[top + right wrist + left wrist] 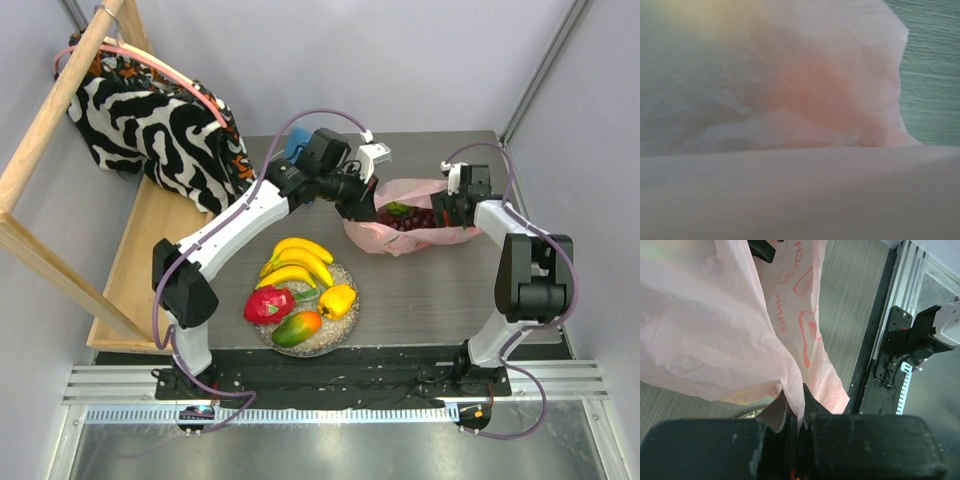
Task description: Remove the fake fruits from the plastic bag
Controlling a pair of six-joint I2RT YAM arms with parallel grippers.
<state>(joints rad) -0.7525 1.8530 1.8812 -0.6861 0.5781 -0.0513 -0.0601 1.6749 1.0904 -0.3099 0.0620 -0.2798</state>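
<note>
Left gripper (796,401) clamped on bag (400,238) rim, right gripper (448,208) at bag's other side, state unclear, grapes (416,218) inside, banana (297,262), dragon fruit (268,304), pepper (337,299), mango (297,328) on plate (343,274)

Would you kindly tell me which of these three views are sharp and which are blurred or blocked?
Top view: sharp and evenly lit, with glare on the metal rail at the near edge. Left wrist view: the bag and its red print are crisp, the fingers dark and soft. Right wrist view: blurred bag film fills nearly everything, only a corner of table showing.
</note>
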